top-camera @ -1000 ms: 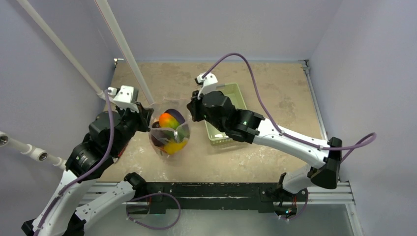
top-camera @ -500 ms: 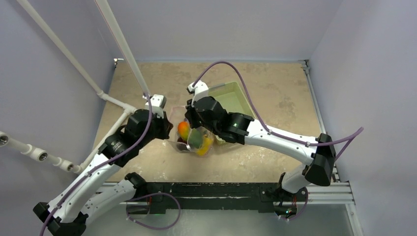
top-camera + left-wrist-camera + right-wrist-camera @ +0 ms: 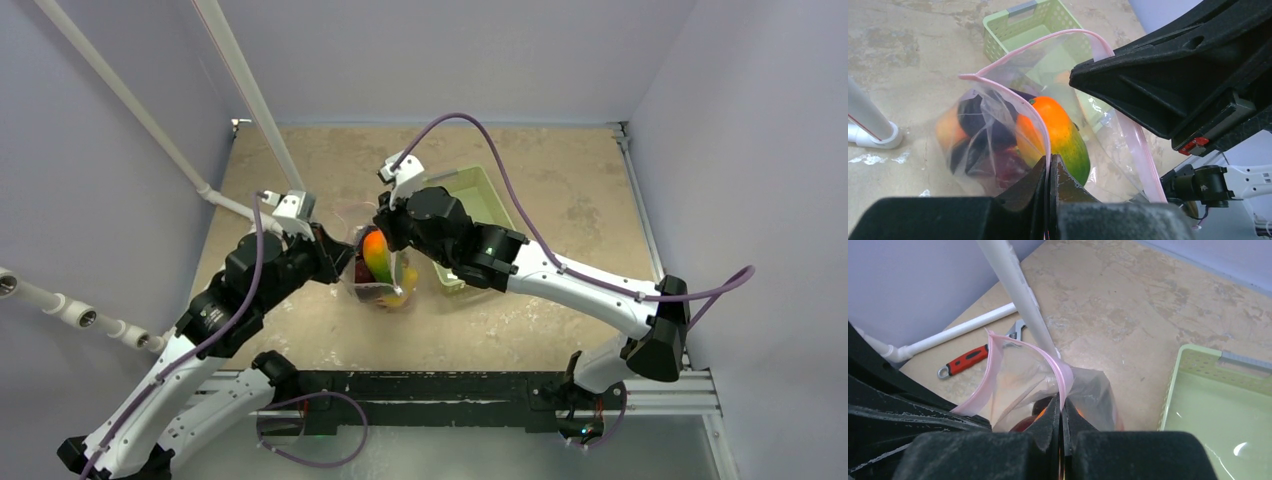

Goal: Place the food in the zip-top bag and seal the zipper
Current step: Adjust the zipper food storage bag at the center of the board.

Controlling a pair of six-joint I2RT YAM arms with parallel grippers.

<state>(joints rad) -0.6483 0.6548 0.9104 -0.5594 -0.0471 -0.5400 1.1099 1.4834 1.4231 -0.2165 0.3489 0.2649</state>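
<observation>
Left claw (image 3: 1049, 167) is clamping one lip of the zipper (image 3: 992, 360); right claw (image 3: 1061, 415) is clamping the opposite lip. Zip-top bag (image 3: 983, 145), food (image 3: 1058, 135) inside, is gaping between them.

Risk: a thin lip slipping free under pull.

Basket (image 3: 1173, 385) is sitting just beside the right claw, white pipe (image 3: 1013, 285) just beyond it. Surface (image 3: 1128, 305) is lying open further out.

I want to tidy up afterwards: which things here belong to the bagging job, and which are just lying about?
Job: bag, food inside it, pink zipper strip.
Lying about: green basket, red-handled wrench, white pipe.
</observation>
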